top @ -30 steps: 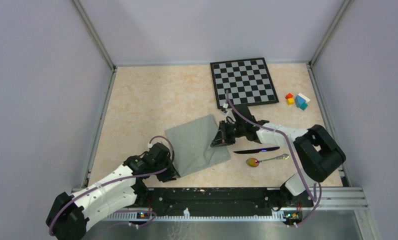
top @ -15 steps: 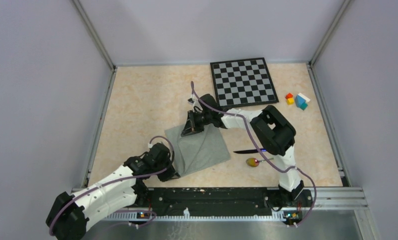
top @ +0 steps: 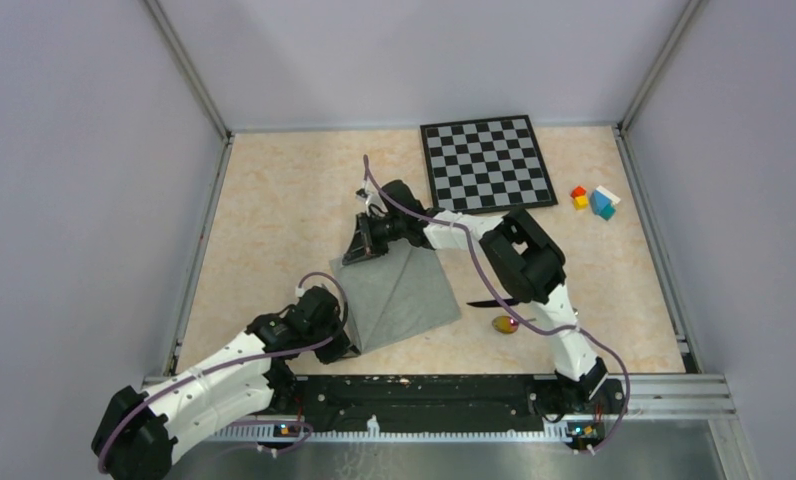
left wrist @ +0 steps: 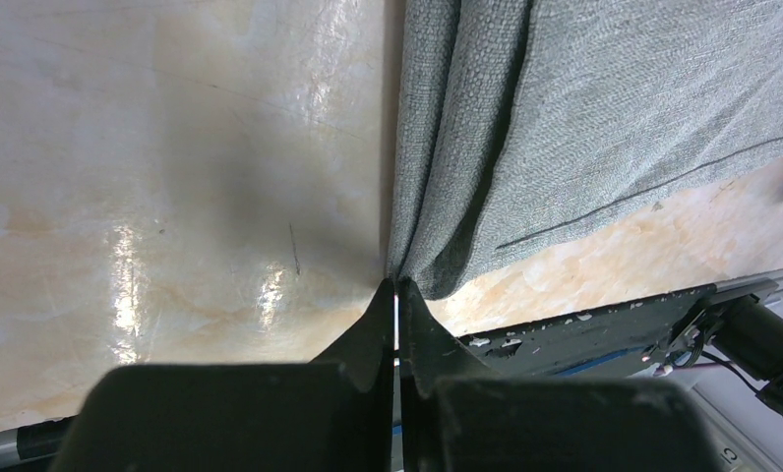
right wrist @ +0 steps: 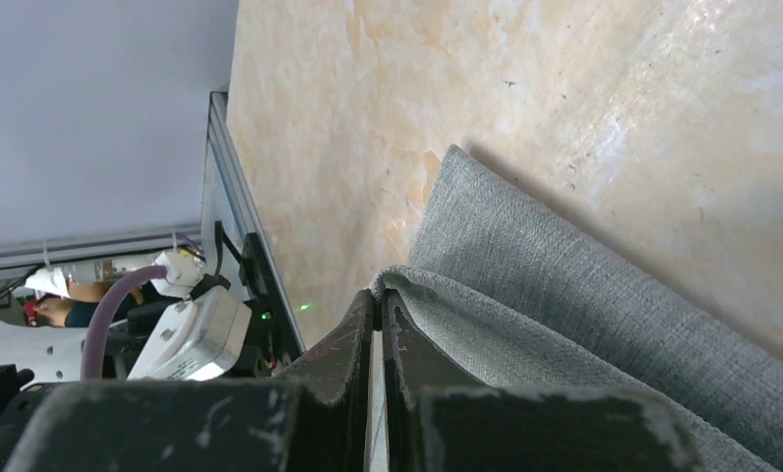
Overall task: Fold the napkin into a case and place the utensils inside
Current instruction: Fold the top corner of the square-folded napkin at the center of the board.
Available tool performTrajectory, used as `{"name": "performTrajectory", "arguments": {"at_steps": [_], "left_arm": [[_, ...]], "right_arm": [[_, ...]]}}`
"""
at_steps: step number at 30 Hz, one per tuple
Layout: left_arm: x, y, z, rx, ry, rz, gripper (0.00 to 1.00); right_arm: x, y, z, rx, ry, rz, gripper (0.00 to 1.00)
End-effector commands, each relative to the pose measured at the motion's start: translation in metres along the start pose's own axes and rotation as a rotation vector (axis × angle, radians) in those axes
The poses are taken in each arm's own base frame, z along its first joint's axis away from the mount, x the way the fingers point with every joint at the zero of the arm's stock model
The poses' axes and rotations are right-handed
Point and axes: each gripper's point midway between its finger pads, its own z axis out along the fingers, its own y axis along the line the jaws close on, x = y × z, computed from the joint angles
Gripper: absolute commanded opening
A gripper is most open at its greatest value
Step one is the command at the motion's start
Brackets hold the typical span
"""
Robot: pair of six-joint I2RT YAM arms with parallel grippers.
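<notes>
At the napkin's [top: 399, 295] nearest corner, just beyond the black rail along the table's [top: 274, 190] near edge, the left gripper [top: 348, 347] is closed, its tips pinching the cloth. The left wrist view shows the two dark fingers [left wrist: 373, 324] pressed together with the grey-green fabric bunched into folds right at their tips. The napkin lies on the table as a tilted square, with a crease running from its far corner toward its near side. Just right of the napkin, the dark knife [top: 489, 302] and the spoon [top: 504, 324] lie on the table, apart from the cloth and partly hidden by the right arm. At the napkin's far left corner, the right gripper [top: 354, 256] is also closed, clamped on a raised layer of cloth; in the right wrist view this layer sits above another layer lying flat beneath it. Beyond the napkin, to its far right, lies the chessboard [top: 488, 165], and farther right of that a cluster of small coloured blocks [top: 594, 200].
</notes>
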Motion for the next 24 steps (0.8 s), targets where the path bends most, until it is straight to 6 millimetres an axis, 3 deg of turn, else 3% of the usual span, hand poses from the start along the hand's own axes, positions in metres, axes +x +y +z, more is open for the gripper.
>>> {"name": "performTrajectory", "arguments": {"at_steps": [1,24], "left_arm": [[0.006,0.026,0.005,-0.084,0.008,0.004,0.00],[0.006,0.025,0.005,-0.077,0.010,0.004,0.00]], "right_arm": [[-0.007,0.014,0.009,-0.039,0.000,-0.049,0.00],[-0.010,-0.001,0.034,-0.039,0.034,-0.029,0.00]]}}
